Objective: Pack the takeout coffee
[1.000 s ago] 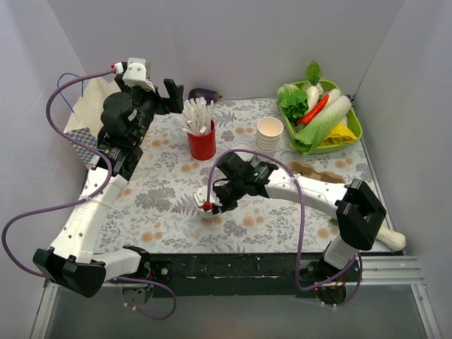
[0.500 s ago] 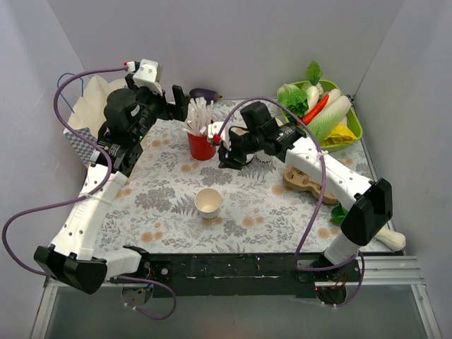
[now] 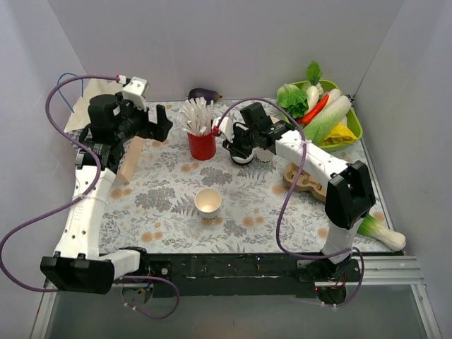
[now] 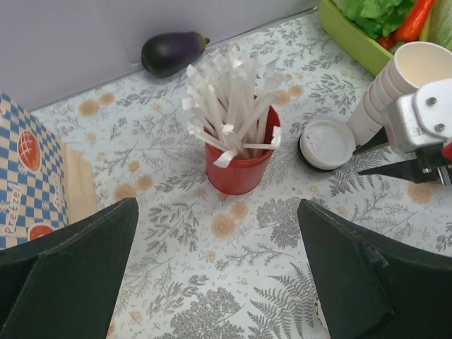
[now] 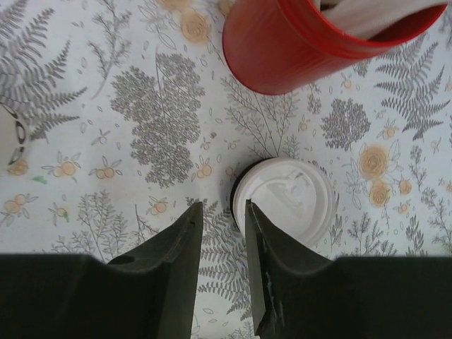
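Right gripper point(image 5: 223, 206): jaws part-way apart, nothing clamped. Its tips straddle the left rim of the white lid point(image 5: 286, 201); I cannot tell whether either finger touches it. The lid lies top-up on the floral table point(image 3: 162, 198), just beside the red cup point(image 5: 296, 49) of white sticks and next to the stack of paper cups point(image 3: 270, 134). The lidless paper cup point(image 3: 208, 203) stands upright on its own, well apart from the lid, toward the near edge. Left gripper point(image 4: 217, 205): I read its jaws as spread wide and empty, hovering above the table left of the red cup.
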